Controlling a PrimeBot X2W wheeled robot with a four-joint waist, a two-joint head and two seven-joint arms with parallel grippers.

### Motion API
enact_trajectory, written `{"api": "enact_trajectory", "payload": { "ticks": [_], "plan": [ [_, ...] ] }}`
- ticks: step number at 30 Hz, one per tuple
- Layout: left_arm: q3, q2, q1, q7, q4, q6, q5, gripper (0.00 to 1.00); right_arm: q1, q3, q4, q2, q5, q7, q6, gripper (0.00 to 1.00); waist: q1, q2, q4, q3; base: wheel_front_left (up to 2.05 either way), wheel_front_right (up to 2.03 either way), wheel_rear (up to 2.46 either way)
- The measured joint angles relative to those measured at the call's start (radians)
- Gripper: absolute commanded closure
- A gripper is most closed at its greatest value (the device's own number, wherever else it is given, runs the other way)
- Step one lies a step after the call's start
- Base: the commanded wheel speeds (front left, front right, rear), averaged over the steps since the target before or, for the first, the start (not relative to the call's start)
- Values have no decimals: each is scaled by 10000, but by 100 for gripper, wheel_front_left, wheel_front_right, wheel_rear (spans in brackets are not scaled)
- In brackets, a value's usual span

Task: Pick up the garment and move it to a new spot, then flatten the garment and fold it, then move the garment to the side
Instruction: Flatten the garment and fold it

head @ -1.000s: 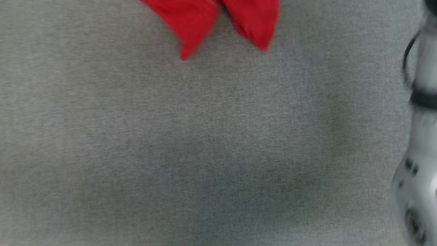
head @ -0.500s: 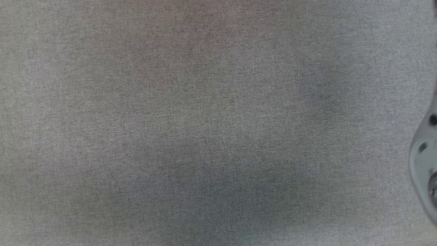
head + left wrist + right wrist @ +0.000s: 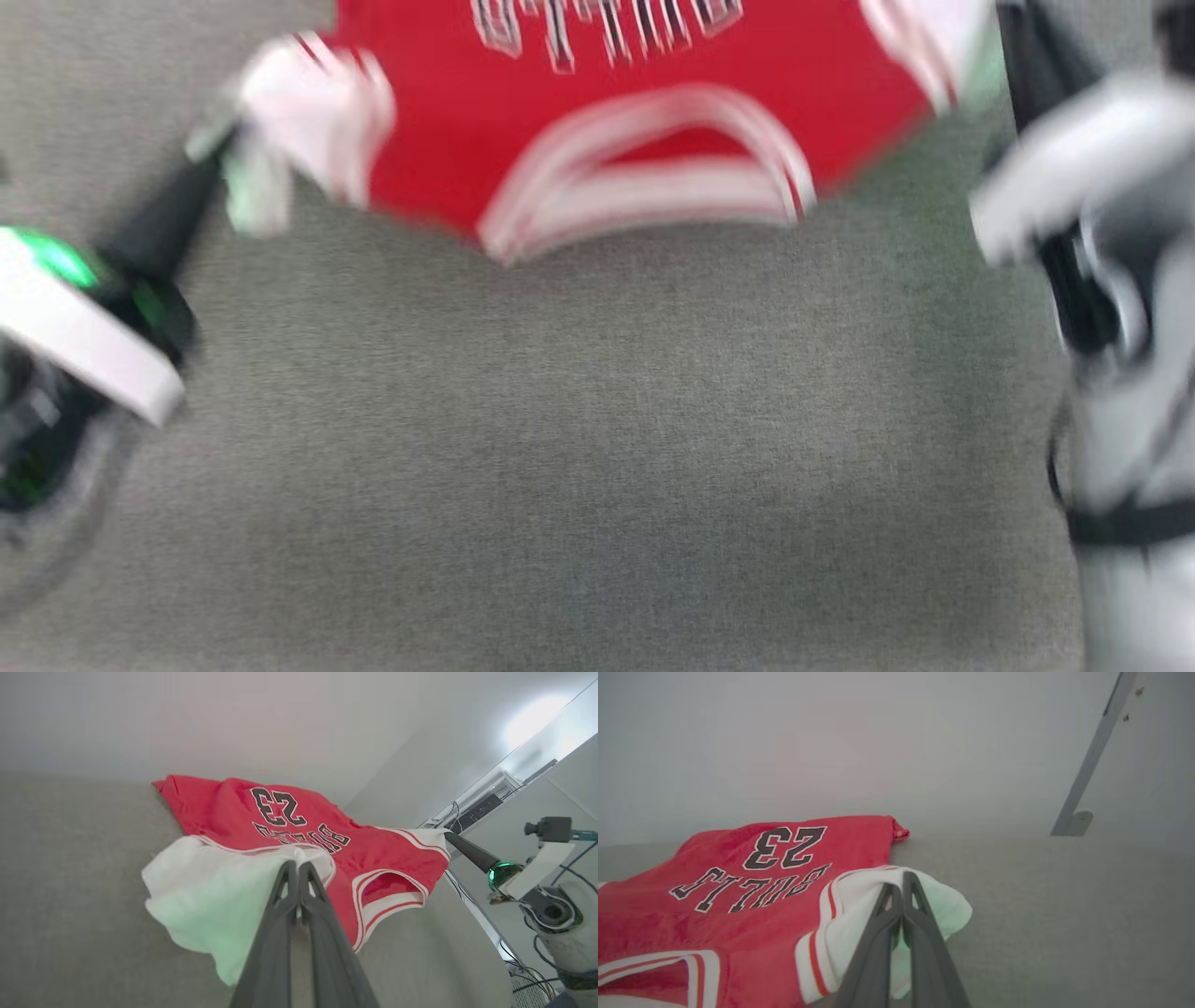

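Head view puts the garment point(image 3: 439, 140) at upper centre, stretched between left claw point(image 3: 294, 864) and right claw point(image 3: 902, 877), each clamped on a white sleeve, so flattening seems in hand; next, lower it smoothly onto the counter point(image 3: 597, 467).

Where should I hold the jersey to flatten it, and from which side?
Grip the garment by its two white sleeve panels, one per gripper, coming from the neckline end. The left gripper and right gripper are shut there now. The sleeves stick out at opposite edges, so pulling apart should spread the body flat.
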Motion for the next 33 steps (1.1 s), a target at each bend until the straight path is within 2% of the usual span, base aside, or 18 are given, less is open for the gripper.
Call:
{"api": "enact_trajectory", "payload": {
  "ticks": [7,14,19,26,33],
  "plan": [
    [-489,205,2786,-104,-1499,0,788,100,4544,-437,-3768,-489,1035,2886,-2,100,0,0,223,-662,0,0,0],
    [462,430,5150,-113,-1987,0,1060,100,7529,-673,-6274,-493,1858,5070,-2,100,-1,0,317,-1043,0,0,0],
    [1534,495,6689,-113,-2337,0,1390,100,8968,-746,-7246,-439,2451,6077,-2,100,0,0,437,-1137,0,0,0],
    [2186,941,8309,-115,-3312,0,1461,100,9841,-1214,-8061,-445,2978,6907,-2,100,0,0,568,-1218,0,0,0],
    [2052,1597,9609,-113,-4069,0,1478,100,10552,-1781,-8742,-483,3336,7584,-2,100,0,0,657,-1285,0,0,0]
  ]
}}
